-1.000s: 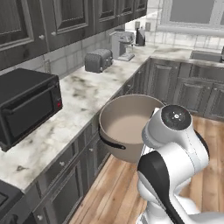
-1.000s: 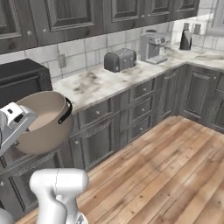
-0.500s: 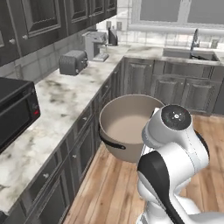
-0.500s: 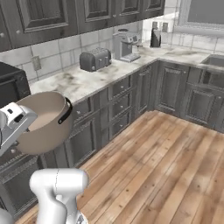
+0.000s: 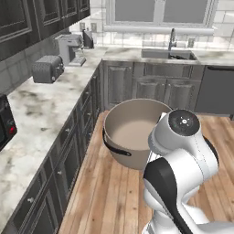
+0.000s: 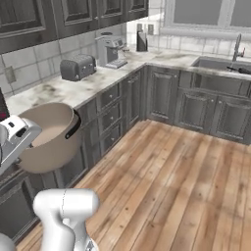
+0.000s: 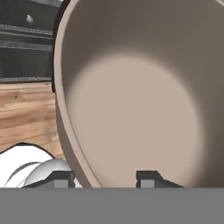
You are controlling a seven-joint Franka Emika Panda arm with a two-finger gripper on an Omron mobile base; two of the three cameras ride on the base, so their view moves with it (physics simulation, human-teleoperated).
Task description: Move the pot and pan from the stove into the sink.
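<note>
Gripping the pot [image 5: 132, 132] by its rim, gripper [image 7: 105, 178] fingers astride the wall, pot up over wood floor [image 6: 186, 186], sink [image 5: 167, 54] far ahead, no legible labels.

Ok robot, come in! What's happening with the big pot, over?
Fingers clamped on pot rim, one inside, one outside. Pot carried above wood floor, off the counter. Sink ahead under window. Path looks open.

No writing, label, brand, number or sign can be read on anything in these views; the surfaces of the appliances, cabinets and cookware appear plain at this resolution.
</note>
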